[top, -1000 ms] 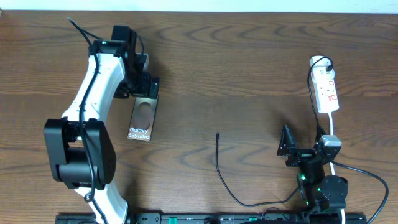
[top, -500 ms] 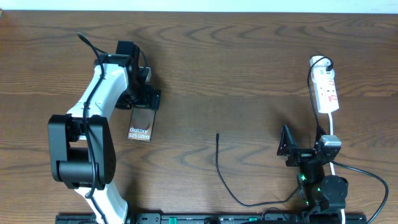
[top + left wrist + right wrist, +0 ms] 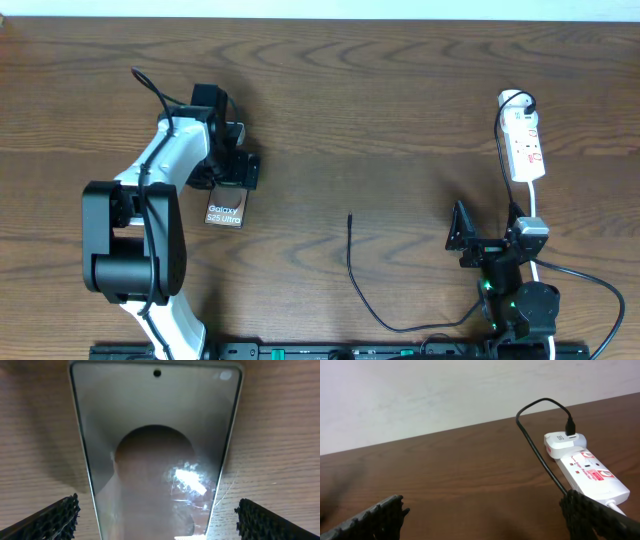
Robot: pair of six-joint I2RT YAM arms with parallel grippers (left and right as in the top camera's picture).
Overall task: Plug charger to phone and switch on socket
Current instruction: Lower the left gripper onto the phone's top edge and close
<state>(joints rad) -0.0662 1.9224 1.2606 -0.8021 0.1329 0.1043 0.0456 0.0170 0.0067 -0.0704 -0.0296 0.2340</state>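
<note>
The phone lies flat on the wooden table at the left, "Galaxy" lettering facing up. My left gripper is open and hangs low over its far half; in the left wrist view the phone fills the centre, with the fingers on either side and apart from its edges. The charger cable lies mid-table with its plug tip free. The socket lies at the far right. My right gripper is open and empty near the front right. Its wrist view shows the socket beyond the open fingers.
A white adapter sits in the socket's far end with a black cable plugged into it. The socket's white cord runs toward the right arm's base. The table's far edge meets a pale wall.
My left gripper has moved toward the front along the phone and now covers its far half. The right arm, the cable and the socket have not moved.
</note>
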